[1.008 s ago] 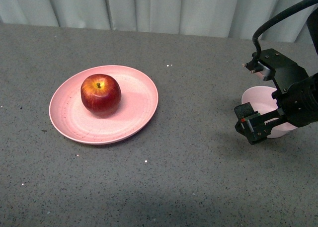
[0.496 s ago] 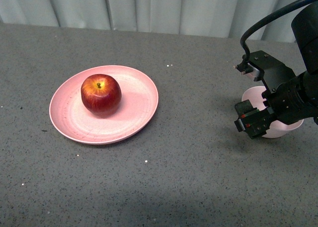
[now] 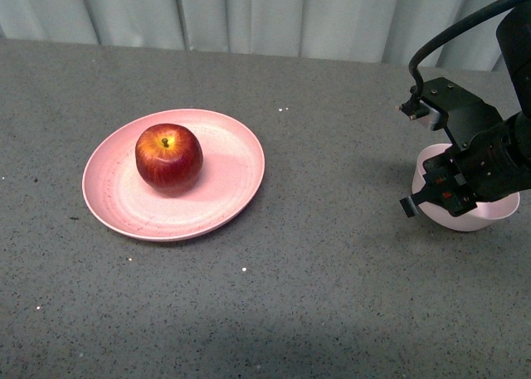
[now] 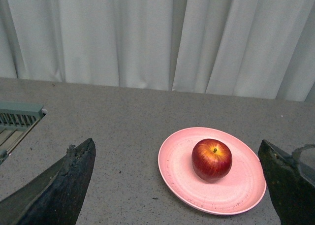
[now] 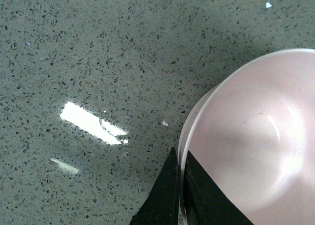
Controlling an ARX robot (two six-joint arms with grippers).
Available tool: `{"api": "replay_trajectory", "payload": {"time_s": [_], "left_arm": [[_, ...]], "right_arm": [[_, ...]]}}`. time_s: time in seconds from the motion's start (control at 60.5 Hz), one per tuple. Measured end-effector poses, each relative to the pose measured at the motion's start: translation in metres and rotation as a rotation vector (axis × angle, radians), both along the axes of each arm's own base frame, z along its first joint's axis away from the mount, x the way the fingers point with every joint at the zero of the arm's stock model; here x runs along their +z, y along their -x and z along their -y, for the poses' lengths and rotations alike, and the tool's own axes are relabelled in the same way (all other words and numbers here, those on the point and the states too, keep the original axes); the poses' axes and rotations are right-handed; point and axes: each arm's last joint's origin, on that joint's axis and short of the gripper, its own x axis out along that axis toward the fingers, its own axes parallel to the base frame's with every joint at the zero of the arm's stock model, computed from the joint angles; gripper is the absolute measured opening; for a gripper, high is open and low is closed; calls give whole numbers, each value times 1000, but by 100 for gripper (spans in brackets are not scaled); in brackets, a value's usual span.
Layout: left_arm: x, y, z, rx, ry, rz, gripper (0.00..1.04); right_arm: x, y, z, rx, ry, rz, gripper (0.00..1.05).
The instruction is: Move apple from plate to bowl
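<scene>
**Right hand** [image 3: 435,190]: closed on the left side of the rim of the bowl [image 3: 485,220], as the front view shows it.
- In the right wrist view its two black fingers [image 5: 162,203] straddle the bowl's wall, one outside and one inside. The rim is pinched between them with no gap visible.
- A black cable [image 3: 440,43] arcs up from the hand's housing and runs out of frame.

**Bowl:** small, deep and pale pink, with a whitish inside and nothing in it. It sits upright at the right side of the counter [image 3: 315,296]. I cannot tell whether its base touches the surface.

**Left hand** [image 4: 175,144]: not visible in the front view.
- In the left wrist view its two dark fingers are spread wide apart.
- They grip nothing.
- The hand is above the counter and well short of the plate.

**Apple** [image 3: 168,157]: on the plate [image 3: 236,188].
- It is upright, stem up, dark red and glossy, with a yellow-orange patch round the stem.
- It sits left of the plate's centre in the front view.
- Neither hand is touching it.

**Plate:** wide, shallow and pink, lying flat on the left half of the counter. It is well apart from the bowl and the right hand.

**Counter:** grey and speckled, with a few white flecks. A pale pleated curtain [image 3: 249,14] hangs behind its rear edge.
</scene>
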Motion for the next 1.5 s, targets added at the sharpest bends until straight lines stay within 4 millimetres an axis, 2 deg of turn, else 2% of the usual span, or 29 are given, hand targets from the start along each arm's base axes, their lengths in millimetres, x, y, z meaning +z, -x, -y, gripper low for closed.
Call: {"api": "replay_trajectory", "payload": {"time_s": [0.198,0.314,0.446,0.562,0.76,1.454,1.503], "left_arm": [[0,0,0,0,0,0,98],[0,0,0,0,0,0,98],[0,0,0,0,0,0,98],[0,0,0,0,0,0,98],[0,0,0,0,0,0,98],[0,0,0,0,0,0,98],[0,0,0,0,0,0,98]], "right_arm": [[40,10,-27,119,-137,79,1],[47,15,-45,196,-241,74,1],[43,20,-64,257,-311,51,1],[36,17,-71,264,-329,39,1],[21,5,-78,258,-328,9,1],[5,-16,-95,258,-322,1,1],[3,-16,-95,257,-322,-2,10]]}}
